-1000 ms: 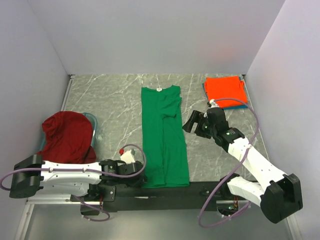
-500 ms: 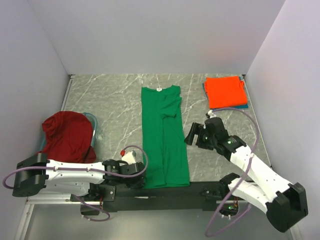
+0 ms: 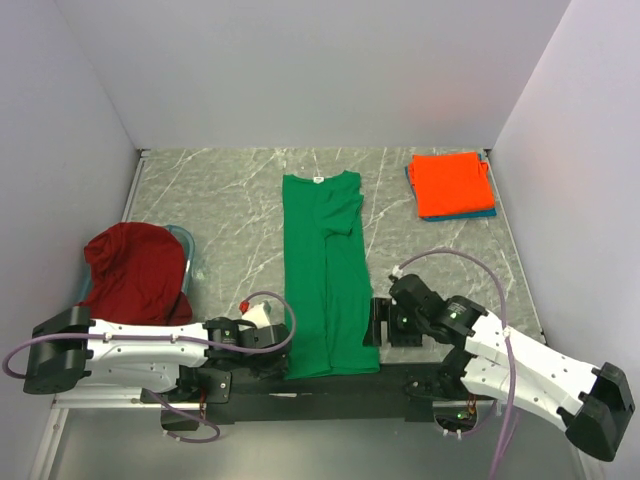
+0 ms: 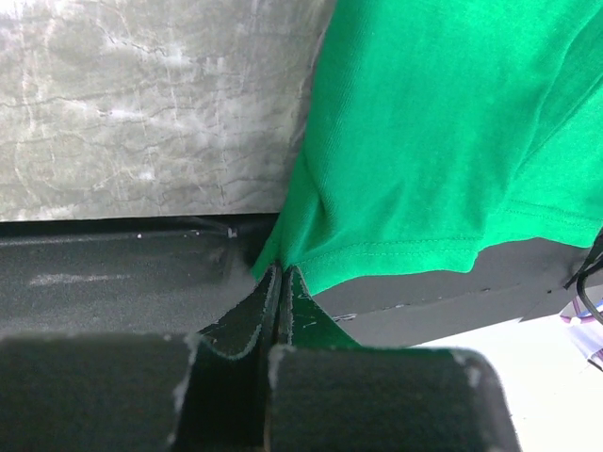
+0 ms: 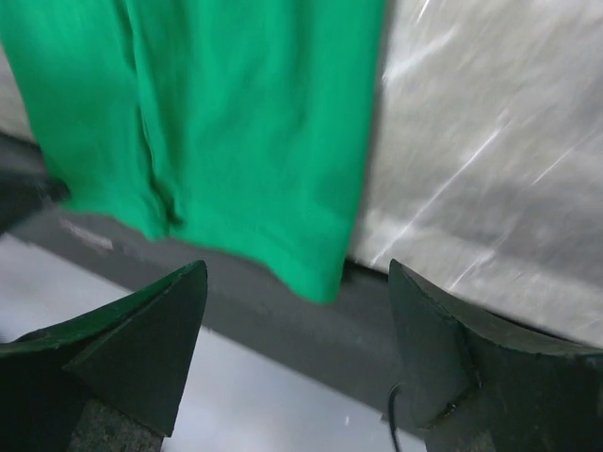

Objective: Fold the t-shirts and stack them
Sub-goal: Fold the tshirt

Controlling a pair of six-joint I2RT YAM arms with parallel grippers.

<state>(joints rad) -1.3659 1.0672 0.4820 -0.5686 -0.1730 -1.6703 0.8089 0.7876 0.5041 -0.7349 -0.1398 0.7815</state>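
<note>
The bright green t-shirt [image 3: 325,270] lies folded lengthwise in a long strip down the middle of the table, white neck label at the far end. Its near hem hangs over the black front edge [image 4: 424,217]. My left gripper [image 3: 280,352] is at the hem's near left corner, jaws shut on the green cloth [image 4: 279,273]. My right gripper [image 3: 378,322] is open just right of the hem's near right corner [image 5: 297,268], holding nothing. A folded orange-red shirt [image 3: 452,183] lies on a teal-blue one [image 3: 482,213] at the back right. A dark red shirt [image 3: 135,272] lies crumpled at the left.
Grey marble tabletop [image 3: 220,200] with white walls on three sides. A black strip [image 3: 330,385] runs along the near edge. The rim of a pale teal basket [image 3: 190,250] shows beside the dark red shirt.
My right arm has swung from near the orange-red stack back toward the near edge, to the green shirt's near right corner. My left gripper has stayed at the near left corner.
</note>
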